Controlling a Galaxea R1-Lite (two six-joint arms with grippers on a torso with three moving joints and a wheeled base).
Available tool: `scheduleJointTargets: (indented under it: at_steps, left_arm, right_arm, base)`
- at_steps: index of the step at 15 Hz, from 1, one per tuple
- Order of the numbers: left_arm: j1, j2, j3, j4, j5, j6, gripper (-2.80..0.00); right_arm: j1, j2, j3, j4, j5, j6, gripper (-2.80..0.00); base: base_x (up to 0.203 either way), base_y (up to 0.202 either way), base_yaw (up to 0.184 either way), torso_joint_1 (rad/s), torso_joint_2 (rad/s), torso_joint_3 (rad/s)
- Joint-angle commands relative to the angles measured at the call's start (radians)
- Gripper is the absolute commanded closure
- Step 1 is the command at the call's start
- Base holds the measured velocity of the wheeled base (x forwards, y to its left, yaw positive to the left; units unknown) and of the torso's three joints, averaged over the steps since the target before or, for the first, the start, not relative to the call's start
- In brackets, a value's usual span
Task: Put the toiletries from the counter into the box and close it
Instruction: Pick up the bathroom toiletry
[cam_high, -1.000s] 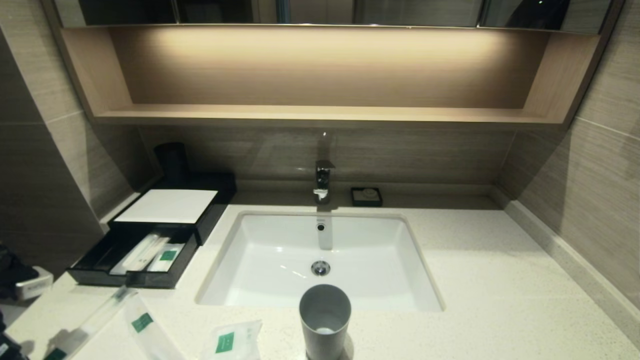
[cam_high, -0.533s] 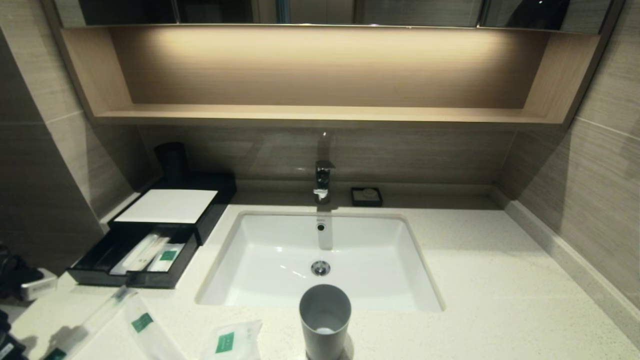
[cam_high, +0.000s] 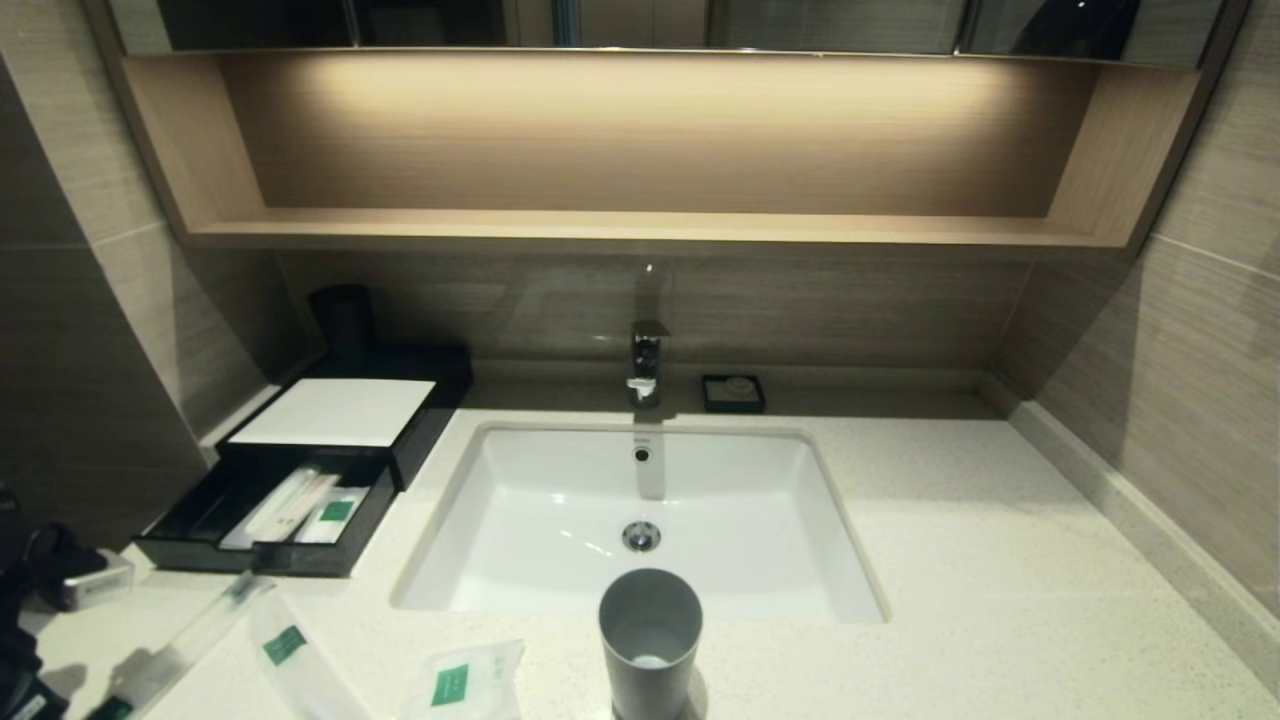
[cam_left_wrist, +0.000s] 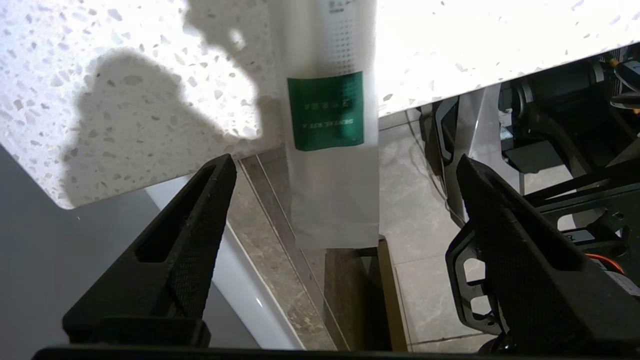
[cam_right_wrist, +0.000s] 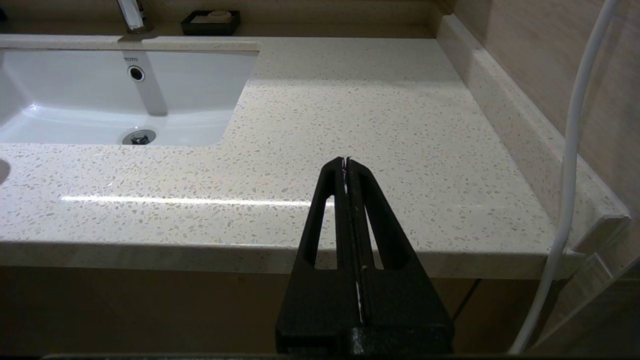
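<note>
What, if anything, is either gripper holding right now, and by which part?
Nothing. The left gripper is open around the long translucent-white packet's overhanging end without touching it; the right gripper is shut and empty.

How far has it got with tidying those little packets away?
Barely begun. The box's drawer is open, with packets inside. Three packets still lie on the counter: long packet, narrow packet, squarish packet. The left gripper is open before the long one's overhanging end. Drawer not yet closed.

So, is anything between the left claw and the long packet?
No. In the left wrist view the open left claw faces the long packet's overhanging end, with nothing between them.
</note>
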Motion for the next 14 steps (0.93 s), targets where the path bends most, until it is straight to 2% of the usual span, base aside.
scheduleJointTargets:
  at_steps: [1, 14]
  left_arm:
    - [-0.009, 0.0, 0.008, 0.003, -0.001, 0.006, -2.8]
    - [-0.017, 0.021, 0.042, -0.076, 0.002, 0.005, -2.8]
  right_arm:
    - [0.0, -0.001, 0.002, 0.0, 0.0, 0.0, 0.0]
    - [0.0, -0.001, 0.002, -0.001, 0.0, 0.0, 0.0]
  base:
    - [0.0, 0.0, 0.0, 0.0, 0.0, 0.0]
    - [0.0, 0.0, 0.0, 0.0, 0.0, 0.0]
